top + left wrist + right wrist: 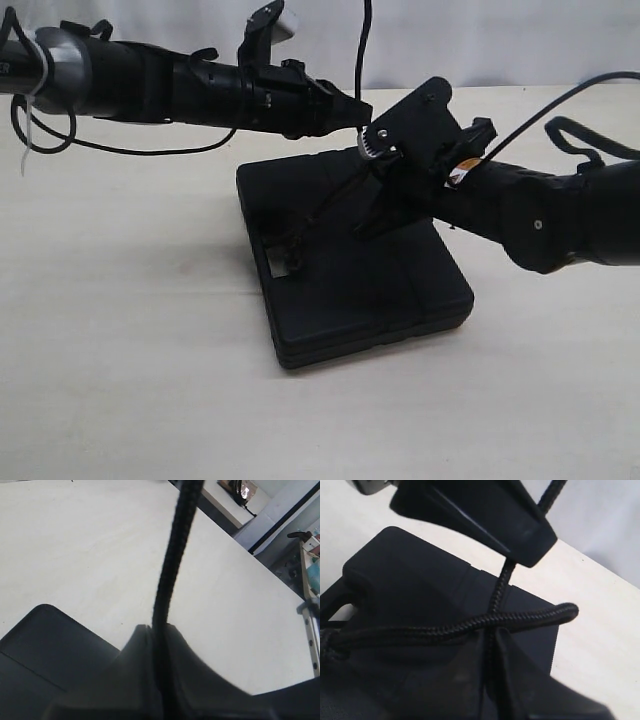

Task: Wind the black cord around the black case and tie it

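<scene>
So the left tool (159, 630) and right tool (490, 640) both pinch the thin black braided cord (172, 565) over the flat matte black plastic case (350, 280), each tool partly cropped close up.

The black cord (445, 627) has a braided weave; the black case (390, 290) is matte; the table (120, 380) seems pale cream, perhaps wood.
</scene>
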Tool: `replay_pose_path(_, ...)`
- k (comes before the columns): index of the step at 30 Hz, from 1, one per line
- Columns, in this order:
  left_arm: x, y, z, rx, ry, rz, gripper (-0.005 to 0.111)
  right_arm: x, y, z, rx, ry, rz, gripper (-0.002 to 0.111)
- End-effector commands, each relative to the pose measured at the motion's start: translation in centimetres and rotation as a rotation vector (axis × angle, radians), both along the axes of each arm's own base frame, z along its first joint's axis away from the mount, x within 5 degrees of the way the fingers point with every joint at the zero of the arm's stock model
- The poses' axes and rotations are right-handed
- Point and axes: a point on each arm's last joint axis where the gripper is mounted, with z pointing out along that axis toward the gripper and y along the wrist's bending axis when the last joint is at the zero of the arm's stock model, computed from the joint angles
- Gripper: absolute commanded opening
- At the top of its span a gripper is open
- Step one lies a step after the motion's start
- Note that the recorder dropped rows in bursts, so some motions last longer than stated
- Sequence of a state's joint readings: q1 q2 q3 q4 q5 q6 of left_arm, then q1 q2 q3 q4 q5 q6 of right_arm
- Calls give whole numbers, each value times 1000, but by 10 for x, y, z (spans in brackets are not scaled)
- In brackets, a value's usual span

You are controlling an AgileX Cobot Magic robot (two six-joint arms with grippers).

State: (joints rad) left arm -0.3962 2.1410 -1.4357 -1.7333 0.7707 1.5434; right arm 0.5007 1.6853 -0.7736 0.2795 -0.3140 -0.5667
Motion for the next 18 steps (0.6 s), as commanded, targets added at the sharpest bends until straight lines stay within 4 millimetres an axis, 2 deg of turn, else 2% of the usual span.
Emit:
replay_pose_path(1,1,0,4,-7,-30,-6,0,-1,1,0,-45,-13,35,18)
replay_pose_path(5,1,0,4,-5,-34,-8,0,-2,1,-1,-77,-7,56,39)
replay_pose_path(7,1,0,4,-5,-36,-8,0,-2,1,-2,-95,-7,65,45)
replay_pose_path(10,1,0,4,-5,-36,-8,0,-3,0,0,-112,-3,70,46)
replay_pose_path(13,1,0,4,9,-72,-21,0,-12,-3,18,-129,-4,106,46)
replay_pose_path(14,0,-1,5,-3,-73,-38,0,-16,-7,33,-49,-6,51,46)
replay_pose_path(15,-6,-5,13,-56,-115,-128,0,-17,-14,45,47,-7,-34,46)
replay_pose_path(16,-13,-9,21,-109,-191,-235,0,-10,-28,46,111,9,-140,46)
replay_pose_path(18,-13,-11,31,-133,-261,-278,0,5,-54,28,131,71,-274,46)
